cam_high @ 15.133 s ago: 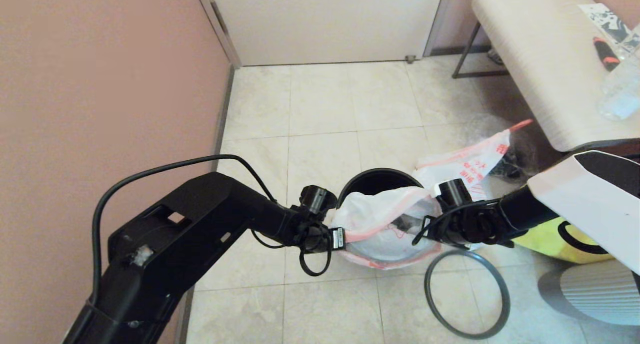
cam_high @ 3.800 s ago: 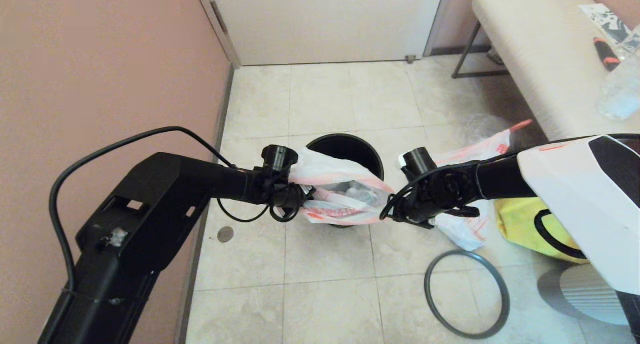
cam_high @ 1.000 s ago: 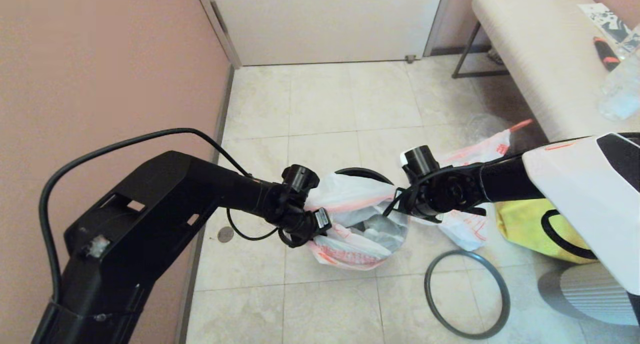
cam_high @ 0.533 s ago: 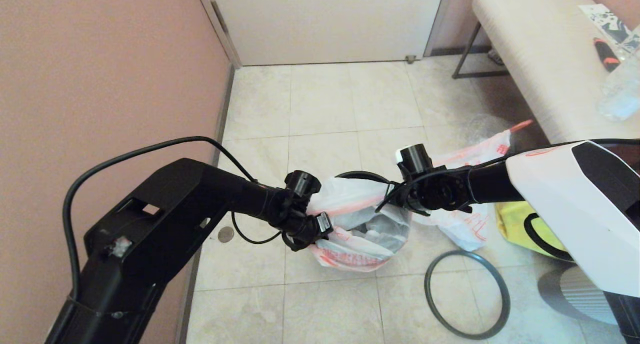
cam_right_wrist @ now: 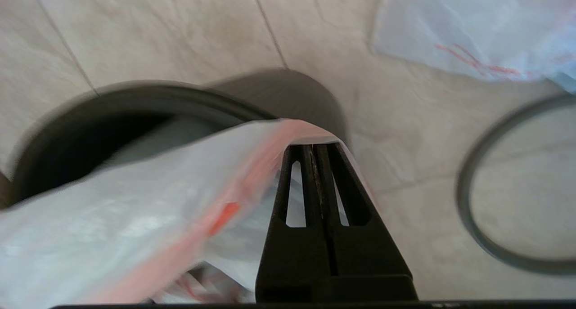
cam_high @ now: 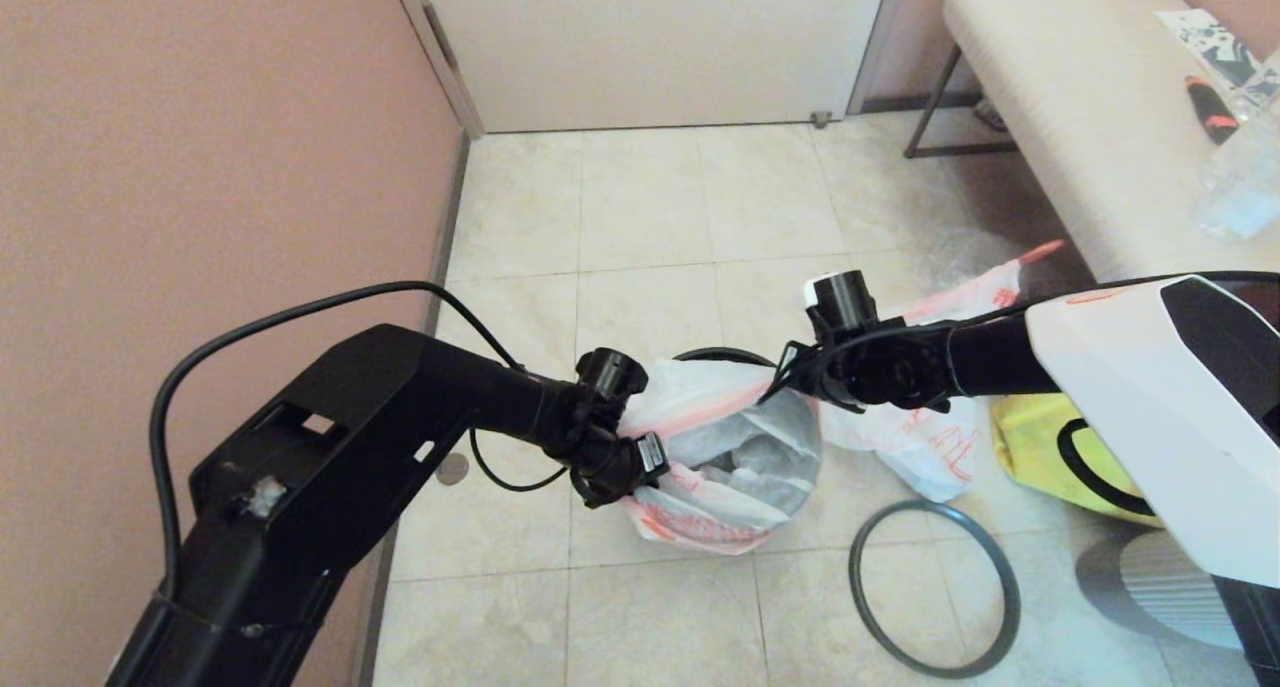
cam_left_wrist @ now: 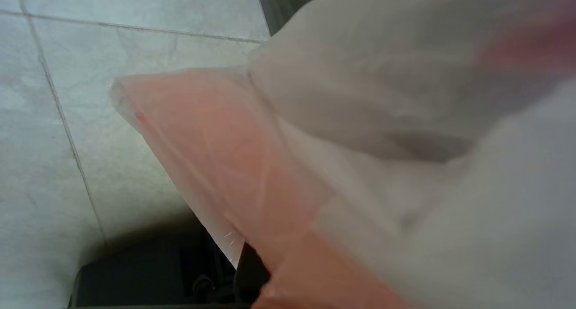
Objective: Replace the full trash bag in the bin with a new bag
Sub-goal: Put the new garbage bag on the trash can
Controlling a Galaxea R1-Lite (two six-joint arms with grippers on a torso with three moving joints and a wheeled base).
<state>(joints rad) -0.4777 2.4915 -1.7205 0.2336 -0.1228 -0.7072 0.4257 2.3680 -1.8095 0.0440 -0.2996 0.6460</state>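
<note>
The full trash bag [cam_high: 715,467], thin white plastic with orange-red print, hangs open between both grippers. Grey clear bottles show in its mouth. It covers most of the black bin [cam_high: 725,351], whose far rim shows behind it. My left gripper [cam_high: 648,457] holds the bag's left edge, and plastic [cam_left_wrist: 360,120] fills the left wrist view. My right gripper [cam_high: 783,375] is shut on the pink-orange edge band [cam_right_wrist: 288,129], beside the bin's rim [cam_right_wrist: 135,97]. The new bag [cam_high: 915,447] lies crumpled on the floor to the right [cam_right_wrist: 472,21].
The dark grey hoop [cam_high: 853,577] lies on the tiles near right [cam_right_wrist: 463,201]. A yellow tote [cam_high: 1030,447] sits under my right arm. A padded bench [cam_high: 1080,117] stands far right, a pink wall [cam_high: 200,167] runs along the left, and a floor drain [cam_high: 450,469] is by the wall.
Since 3.8 s ago both grippers have lowered the bag and brought it nearer, and the bin has shifted nearer and to the right. Over the last second the right wrist has edged farther away.
</note>
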